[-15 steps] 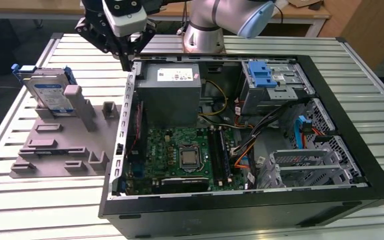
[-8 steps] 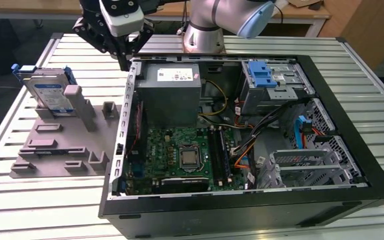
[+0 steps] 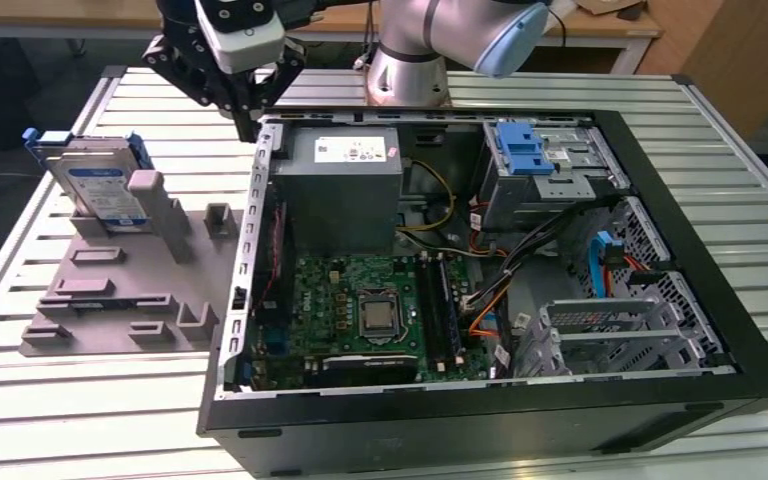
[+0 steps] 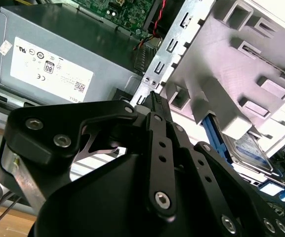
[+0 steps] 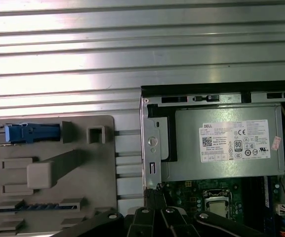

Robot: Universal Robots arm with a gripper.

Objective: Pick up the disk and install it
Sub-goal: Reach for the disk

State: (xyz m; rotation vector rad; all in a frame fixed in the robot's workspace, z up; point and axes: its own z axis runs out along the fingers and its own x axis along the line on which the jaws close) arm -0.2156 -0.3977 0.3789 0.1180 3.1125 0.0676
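In the exterior view, the gripper (image 3: 248,128) hangs at the upper left of the frame, over the back corner of the open computer case (image 3: 491,430). Its fingers are pinched together on nothing. The disk (image 3: 101,185) stands on edge in the grey holder (image 3: 104,310) at the exterior view's left, apart from the gripper. In the second wrist view the closed tips sit beside the power supply (image 4: 58,59). In the first wrist view the disk (image 5: 31,132) shows edge-on in the holder.

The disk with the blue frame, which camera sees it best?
The exterior view. There the disk stands on edge in the grey holder, with its label facing the camera. The second wrist view catches part of the disk behind the holder. The first wrist view looks down on the disk's blue edge.
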